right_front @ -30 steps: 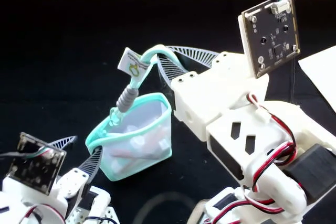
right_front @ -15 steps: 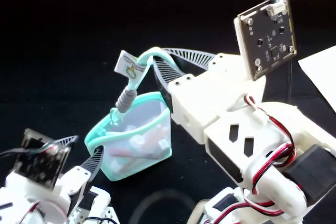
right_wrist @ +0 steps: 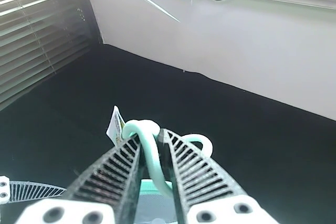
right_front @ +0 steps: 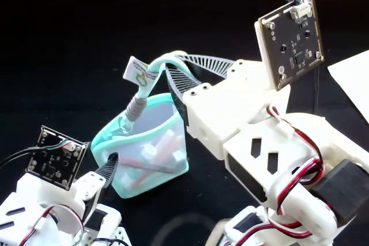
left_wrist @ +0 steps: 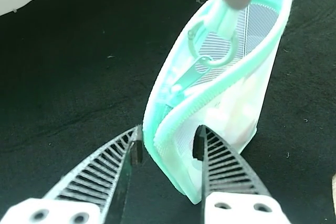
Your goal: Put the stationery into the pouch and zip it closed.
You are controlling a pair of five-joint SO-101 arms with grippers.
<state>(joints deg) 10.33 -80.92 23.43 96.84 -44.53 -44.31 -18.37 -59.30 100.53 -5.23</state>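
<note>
A mint translucent pouch (right_front: 151,162) (left_wrist: 231,93) stands on the black table with its mouth open upward. Pens and other stationery (right_front: 157,152) lie inside it. A mint strap (right_front: 164,61) (right_wrist: 143,132) with a white tag (right_front: 138,72) (right_wrist: 114,124) rises from a grey sleeve (right_front: 137,108) at the pouch's rim. My right gripper (right_front: 172,64) (right_wrist: 152,156) is shut on that strap above the pouch. Low at the pouch's near end, my left gripper (right_front: 105,166) (left_wrist: 168,148) is open, and its fingers straddle the end seam.
A white sheet (right_front: 353,76) lies at the table's right edge. A dark cable (right_front: 173,223) curls near the front between the arm bases. A white wall (right_wrist: 236,40) and window blinds (right_wrist: 37,24) lie beyond the table.
The right gripper has drawn the strap a little left, and the pouch now stands more upright with a wider mouth. The left arm's wrist has risen and shifted right beside the pouch's end.
</note>
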